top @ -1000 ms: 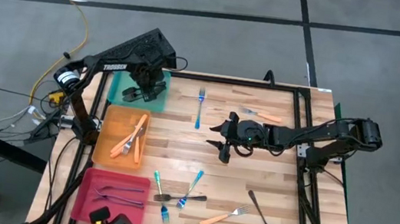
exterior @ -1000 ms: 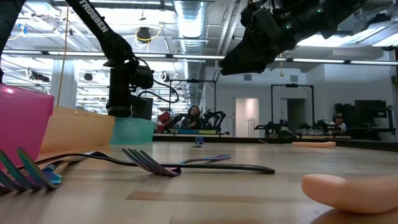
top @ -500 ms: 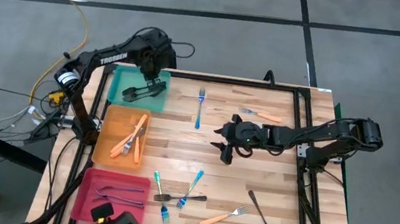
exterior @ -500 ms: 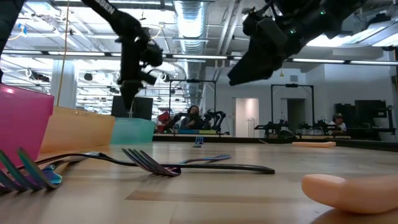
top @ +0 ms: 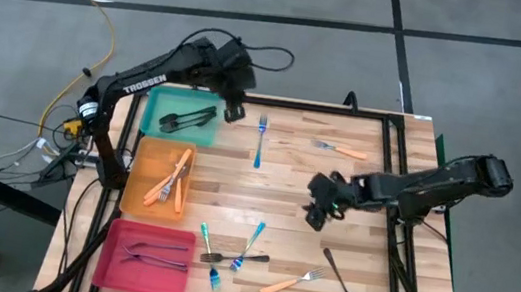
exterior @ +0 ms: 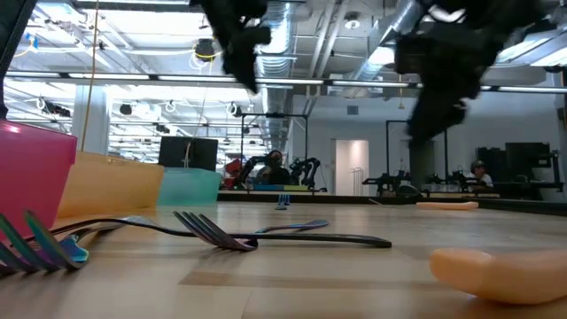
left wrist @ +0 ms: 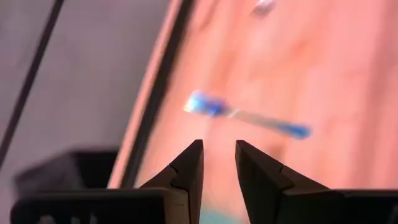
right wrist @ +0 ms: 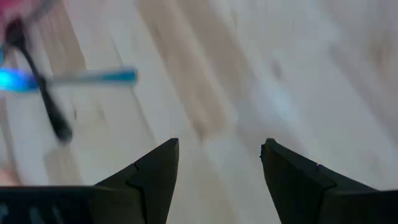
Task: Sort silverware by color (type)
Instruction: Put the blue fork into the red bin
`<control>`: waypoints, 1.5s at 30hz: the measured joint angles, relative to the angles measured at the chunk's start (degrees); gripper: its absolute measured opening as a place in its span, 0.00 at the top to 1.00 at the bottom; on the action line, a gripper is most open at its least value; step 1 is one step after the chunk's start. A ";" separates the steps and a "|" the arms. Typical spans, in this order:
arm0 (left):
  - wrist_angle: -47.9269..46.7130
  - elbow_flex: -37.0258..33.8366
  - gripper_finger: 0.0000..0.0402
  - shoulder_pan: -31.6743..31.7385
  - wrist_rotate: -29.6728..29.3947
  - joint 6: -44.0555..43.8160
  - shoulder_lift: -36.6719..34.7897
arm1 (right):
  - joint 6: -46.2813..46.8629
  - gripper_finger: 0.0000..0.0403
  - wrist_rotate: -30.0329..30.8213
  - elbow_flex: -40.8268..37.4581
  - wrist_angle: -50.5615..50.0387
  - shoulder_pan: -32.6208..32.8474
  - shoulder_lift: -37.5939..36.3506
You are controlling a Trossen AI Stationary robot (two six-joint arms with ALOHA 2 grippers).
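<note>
We see a wooden worktop (top: 356,189) on grey floor; both wrist views are blurred, so fork details there are hard to make out. The left gripper (top: 233,112) hangs at the far edge, fingers narrowly parted, holding nothing, a blue fork (top: 260,141) just beside it. The right gripper (top: 318,214), partly open and empty, hovers mid-worktop, probably above the fork cluster (top: 231,255) near the front edge.

Ahead of the left gripper (left wrist: 218,163) a blue-handled fork (left wrist: 245,114) is smeared by blur — its tines unreadable — and beyond the right gripper (right wrist: 219,163) a dark utensil (right wrist: 38,79) runs off the picture's edge.
</note>
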 joint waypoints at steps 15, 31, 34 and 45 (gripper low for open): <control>14.18 1.04 0.80 -20.44 10.69 0.51 -0.79 | 34.86 0.38 0.21 -0.02 -15.66 23.70 -0.52; 15.42 0.98 0.80 -35.17 10.28 -0.53 -4.48 | 33.84 0.38 5.45 0.50 -17.01 38.11 -0.31; 15.29 0.98 0.80 -38.68 10.32 -0.30 -5.81 | 27.55 0.38 10.72 2.33 -16.58 37.84 0.62; 16.10 0.98 0.80 -50.40 7.00 -0.15 -8.09 | -8.76 0.38 15.46 12.27 -14.35 30.80 11.88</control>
